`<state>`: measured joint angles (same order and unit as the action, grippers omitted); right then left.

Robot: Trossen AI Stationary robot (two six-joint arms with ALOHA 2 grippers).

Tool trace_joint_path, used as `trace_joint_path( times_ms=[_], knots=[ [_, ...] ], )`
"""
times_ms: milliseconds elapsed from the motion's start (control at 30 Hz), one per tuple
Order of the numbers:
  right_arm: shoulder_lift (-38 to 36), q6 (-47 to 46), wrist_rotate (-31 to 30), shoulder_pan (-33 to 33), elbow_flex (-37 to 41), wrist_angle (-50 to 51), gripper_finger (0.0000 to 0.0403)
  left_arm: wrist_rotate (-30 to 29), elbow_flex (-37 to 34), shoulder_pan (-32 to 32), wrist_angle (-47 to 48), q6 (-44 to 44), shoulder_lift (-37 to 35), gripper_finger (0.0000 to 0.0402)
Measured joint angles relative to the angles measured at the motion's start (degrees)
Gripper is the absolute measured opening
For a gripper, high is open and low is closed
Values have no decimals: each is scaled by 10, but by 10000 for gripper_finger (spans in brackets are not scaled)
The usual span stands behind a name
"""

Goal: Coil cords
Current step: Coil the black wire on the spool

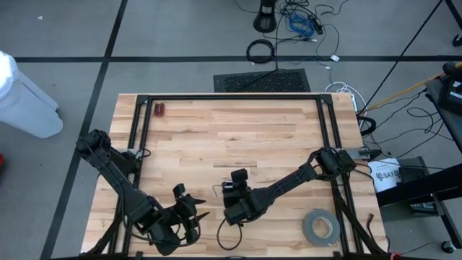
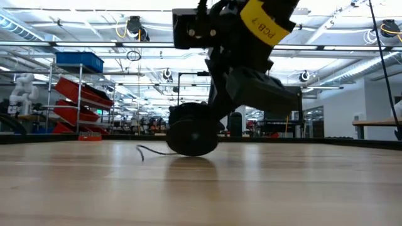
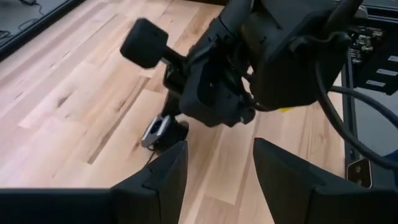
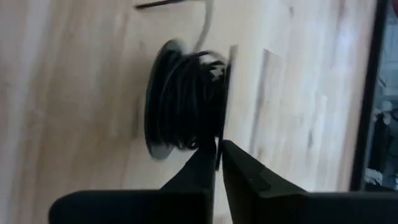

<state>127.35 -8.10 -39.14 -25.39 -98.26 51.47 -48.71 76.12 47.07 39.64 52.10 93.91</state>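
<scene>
Wooden table (image 1: 238,130) fills the middle of the overhead view. At about six o'clock, the right gripper (image 4: 217,163) has its fingers nearly shut, pinching the rim of a black cord bundle (image 4: 183,102) standing on edge. Left gripper (image 3: 214,177), at seven o'clock, hangs half open nearby. Grey tape roll (image 1: 320,227) lies at five o'clock.

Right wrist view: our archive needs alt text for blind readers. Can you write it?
A round bundle of thin black cord stands on edge on the light wooden table, directly ahead of the right gripper, whose two dark fingers sit nearly closed on its edge. A loose cord end trails away from the bundle.
</scene>
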Motion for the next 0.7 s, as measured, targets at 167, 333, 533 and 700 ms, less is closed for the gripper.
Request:
trace_joint_path(
  times_ms=[167, 333, 533, 700],
  knots=[
    [5, 0, 21, 2, 0, -14, 38, -5, 0, 2, -1, 0, 0, 190],
    [6, -11, 21, 3, 0, -15, 65, -9, 0, 7, -1, 0, 0, 190],
    [6, -29, 32, 2, 0, -21, 112, -11, 0, 12, -1, 1, 0, 190],
    [6, -49, 33, -6, 0, -23, 140, -11, 0, 17, -1, 15, 0, 190]
  ],
)
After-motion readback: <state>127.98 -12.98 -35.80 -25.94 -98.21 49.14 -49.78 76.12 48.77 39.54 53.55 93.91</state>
